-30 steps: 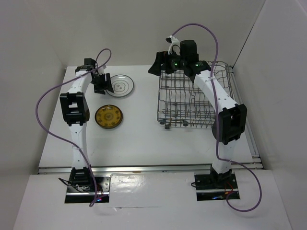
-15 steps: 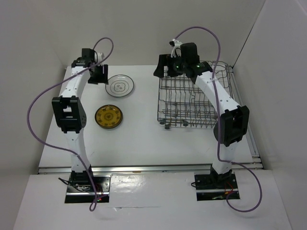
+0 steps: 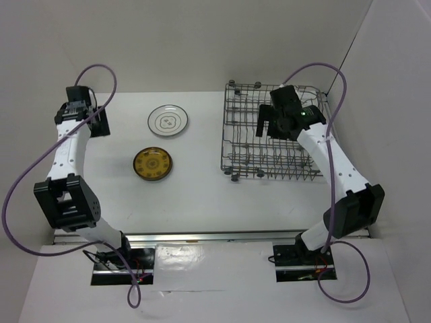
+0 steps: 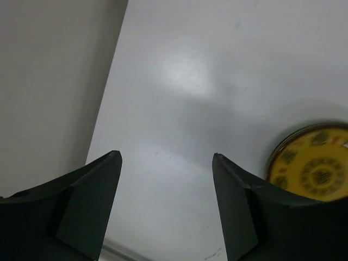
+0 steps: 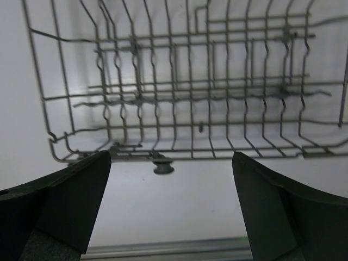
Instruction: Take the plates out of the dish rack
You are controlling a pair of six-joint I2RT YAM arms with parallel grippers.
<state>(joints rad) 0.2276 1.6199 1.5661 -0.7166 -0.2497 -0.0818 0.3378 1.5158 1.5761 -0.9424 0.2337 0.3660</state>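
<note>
Right gripper (image 3: pixel 266 123) open, empty, hovering directly above dish rack (image 3: pixel 237 134), right of centre; nothing seen standing in it. Left gripper (image 3: pixel 94 121) open, far upper left.

Ochre plate (image 3: pixel 153 163) near white plate (image 3: pixel 168 120)

White table (image 3: pixel 202 198) between pale walls (image 3: pixel 175 47)

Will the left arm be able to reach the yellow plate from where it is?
Probably yes. The left hand is open and empty, and only bare table lies between it and the yellow plate. The plate lies flat, though, so gripping its rim may be fiddly.
</note>
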